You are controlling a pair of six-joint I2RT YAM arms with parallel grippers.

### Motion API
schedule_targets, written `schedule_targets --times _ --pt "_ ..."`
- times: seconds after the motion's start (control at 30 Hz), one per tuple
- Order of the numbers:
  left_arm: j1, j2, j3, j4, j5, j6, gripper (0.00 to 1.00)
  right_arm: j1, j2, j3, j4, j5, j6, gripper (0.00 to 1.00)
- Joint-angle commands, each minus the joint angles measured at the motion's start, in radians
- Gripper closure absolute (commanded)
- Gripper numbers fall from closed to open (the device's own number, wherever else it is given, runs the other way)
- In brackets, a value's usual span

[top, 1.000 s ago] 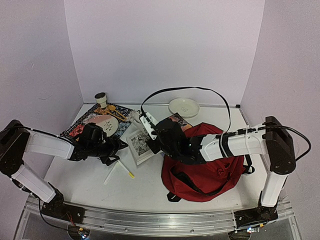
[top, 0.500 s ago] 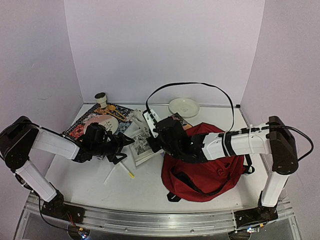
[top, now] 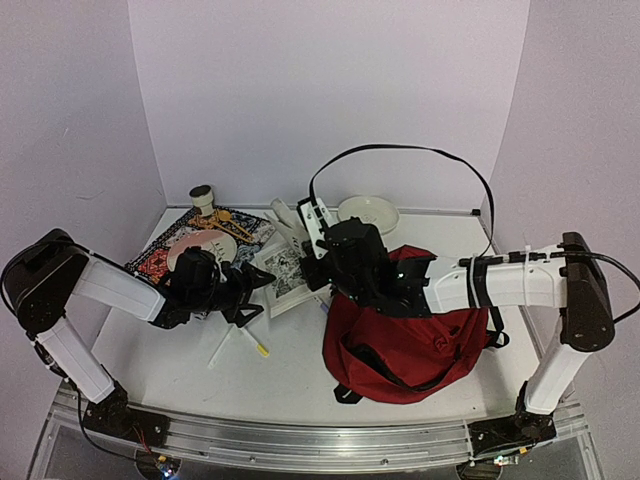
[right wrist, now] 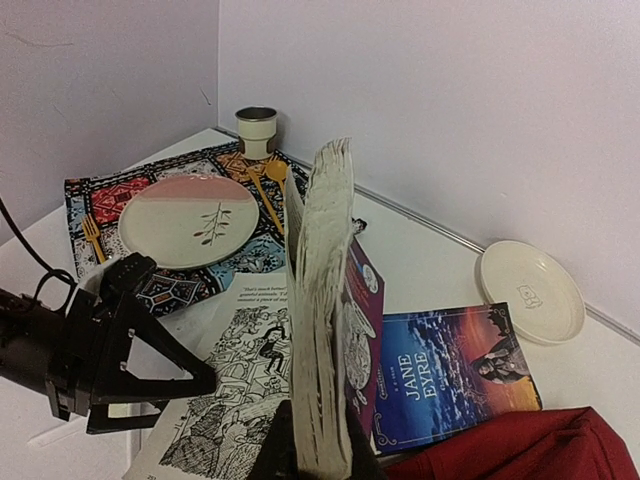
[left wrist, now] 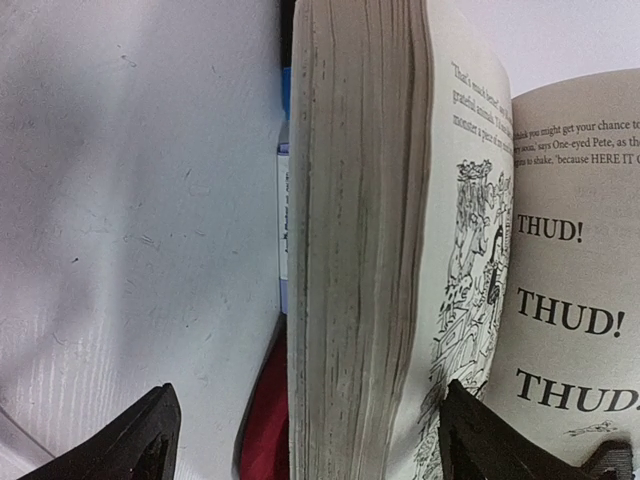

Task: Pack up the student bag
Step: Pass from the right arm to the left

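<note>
The dark-red student bag (top: 410, 322) lies slumped at right of centre, under my right arm; its fabric also shows in the right wrist view (right wrist: 545, 445). My right gripper (top: 322, 262) (right wrist: 318, 450) is shut on the thick page block of an open illustrated book (right wrist: 322, 290) and holds that half upright. The book's other pages (top: 285, 278) hang open above the table. My left gripper (top: 262, 297) (left wrist: 320, 440) is open, its fingers (left wrist: 140, 440) spread either side of the book's other half.
A "Jane Eyre" book (right wrist: 450, 375) lies beside the bag. A patterned placemat (right wrist: 95, 200) holds a pink-and-white plate (right wrist: 190, 220) and gold forks, with a cup (right wrist: 257, 130) behind. A white dish (right wrist: 530, 290) sits at the back. A white pen (top: 240, 340) lies in front.
My right gripper has lifted the book's page block up and toward the back. My left gripper has moved right, closer to the book.
</note>
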Motion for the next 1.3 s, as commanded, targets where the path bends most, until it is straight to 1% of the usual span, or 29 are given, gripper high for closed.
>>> schedule_targets --times 0.0,0.17,0.3,0.4,0.5,0.63,0.73,0.8,0.87,0.93,1.03,1.1,1.17,1.23,1.27 --pt "-0.014 0.024 0.017 0.134 0.026 -0.059 0.11 0.000 -0.094 0.048 0.106 0.016 0.045 1.00" --pt "-0.026 0.034 0.015 0.216 0.034 -0.091 0.15 0.000 -0.113 0.038 0.106 0.006 0.058 1.00" --pt "-0.036 0.023 0.021 0.263 0.036 -0.094 0.23 0.000 -0.119 0.033 0.104 -0.006 0.059 1.00" --pt "-0.038 0.001 0.014 0.298 0.031 -0.093 0.32 0.000 -0.122 0.026 0.098 -0.028 0.045 1.00" --pt "-0.038 -0.022 0.001 0.326 0.022 -0.089 0.47 0.000 -0.130 0.010 0.090 -0.068 0.018 1.00" --pt "-0.038 -0.046 -0.021 0.377 0.011 -0.079 0.64 0.001 -0.148 -0.003 0.052 -0.176 -0.038 0.99" --pt "-0.038 -0.050 -0.039 0.443 0.004 -0.078 0.78 0.004 -0.162 -0.007 0.003 -0.278 -0.087 0.92" --pt "-0.038 -0.045 -0.052 0.499 -0.001 -0.078 0.86 0.003 -0.175 -0.006 -0.035 -0.344 -0.091 0.83" --pt "-0.038 -0.037 -0.062 0.560 -0.003 -0.076 0.95 0.003 -0.190 -0.008 -0.068 -0.410 -0.078 0.72" --pt "-0.038 -0.022 -0.065 0.605 -0.002 -0.072 1.00 0.003 -0.210 -0.012 -0.088 -0.469 -0.066 0.62" --pt "-0.038 0.003 -0.076 0.709 0.002 -0.084 1.00 0.003 -0.235 -0.008 -0.123 -0.525 -0.010 0.50" --pt "-0.038 0.020 -0.085 0.771 0.004 -0.095 1.00 -0.001 -0.260 -0.021 -0.143 -0.477 0.040 0.39" --pt "-0.038 0.030 -0.089 0.821 0.010 -0.098 1.00 -0.015 -0.299 -0.050 -0.153 -0.417 0.097 0.30" --pt "-0.038 0.035 -0.094 0.857 0.017 -0.100 1.00 -0.055 -0.331 -0.077 -0.169 -0.416 0.193 0.25" --pt "-0.038 0.035 -0.094 0.868 0.021 -0.100 1.00 -0.078 -0.343 -0.094 -0.175 -0.430 0.243 0.24"
